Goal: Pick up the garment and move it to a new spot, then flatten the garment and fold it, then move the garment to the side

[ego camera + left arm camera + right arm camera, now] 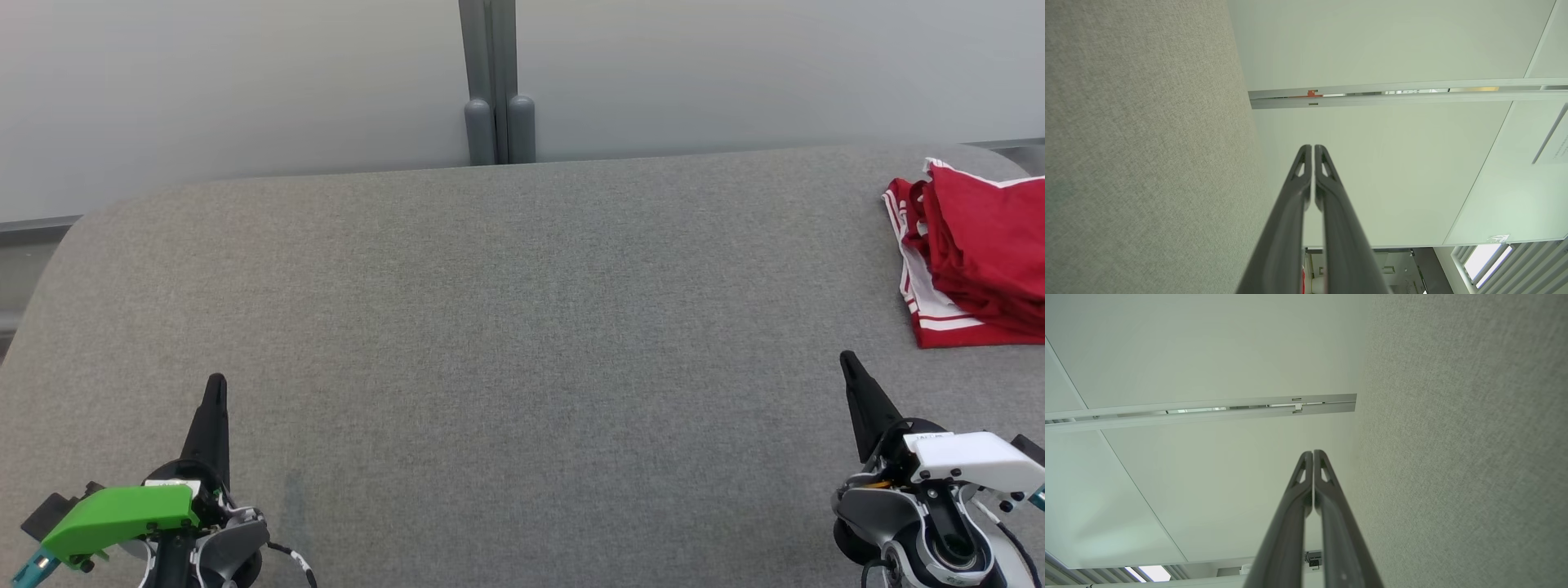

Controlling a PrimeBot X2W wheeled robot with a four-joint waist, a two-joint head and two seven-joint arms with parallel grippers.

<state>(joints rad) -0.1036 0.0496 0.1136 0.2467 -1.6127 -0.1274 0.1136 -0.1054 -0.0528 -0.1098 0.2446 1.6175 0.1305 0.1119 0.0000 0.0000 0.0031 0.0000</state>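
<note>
In the head view, the grey fabric-covered table (522,327) is stretching across the frame, and a pale wall (245,73) with a grey post (490,82) is standing behind it. The garment (988,245), red with white stripes, is lying folded in a layered stack at the table's far right, and the picture's right edge is cutting it off. The left jaws are sitting at the lower left under a green cover (122,514), their dark fingers (214,425) pointing up the view and reading as one clenched spike. The right jaws are sitting at the lower right under a white cover (971,457). They are likewise clenched and are hanging just below the garment in the picture, apart from it. Neither pair is grasping anything.

In the left wrist view, the left jaws are rising from the bottom edge with their tips pressing together and nothing between them. The table's fabric is running down the left side and the pale wall panels are lying beyond.

In the right wrist view, the right jaws are showing the same clenched, empty state, tips touching. The table's fabric is running down the right side and the wall panels are spreading to the left.
</note>
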